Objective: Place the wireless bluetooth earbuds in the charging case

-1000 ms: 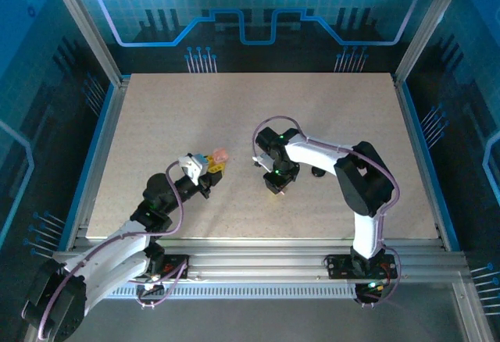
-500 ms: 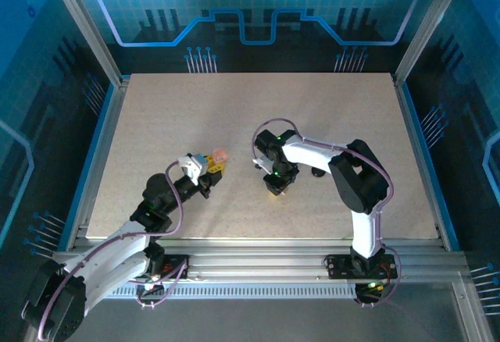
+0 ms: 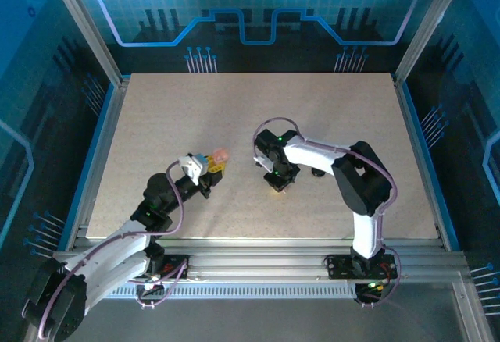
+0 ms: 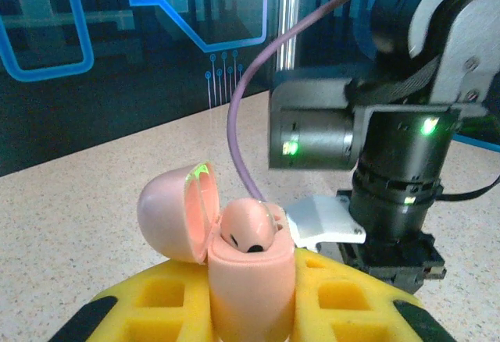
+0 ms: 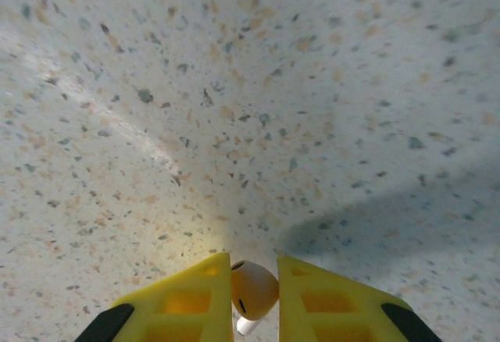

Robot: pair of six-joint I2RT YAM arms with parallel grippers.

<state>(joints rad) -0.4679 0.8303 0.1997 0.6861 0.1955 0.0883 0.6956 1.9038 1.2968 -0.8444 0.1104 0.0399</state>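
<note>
My left gripper (image 3: pixel 212 169) is shut on a pink charging case (image 4: pixel 250 279), held upright between its yellow fingers (image 4: pixel 156 303). The case's lid (image 4: pixel 168 213) is hinged open to the left. One whitish-pink earbud (image 4: pixel 248 225) sits in the case. My right gripper (image 5: pixel 254 270) points down just above the table and is shut on a second whitish-pink earbud (image 5: pixel 254 289), whose white stem hangs below. In the top view the right gripper (image 3: pixel 276 186) is a short way to the right of the case (image 3: pixel 220 155).
The right arm's wrist (image 4: pixel 391 123) looms close behind the case in the left wrist view. A small dark object (image 3: pixel 318 172) lies on the speckled table (image 3: pixel 258 108) beside the right arm. Metal frame rails border the table.
The right gripper's jaws have closed onto the earbud, and the arm has shifted slightly. The left gripper has stayed in place with the case.
</note>
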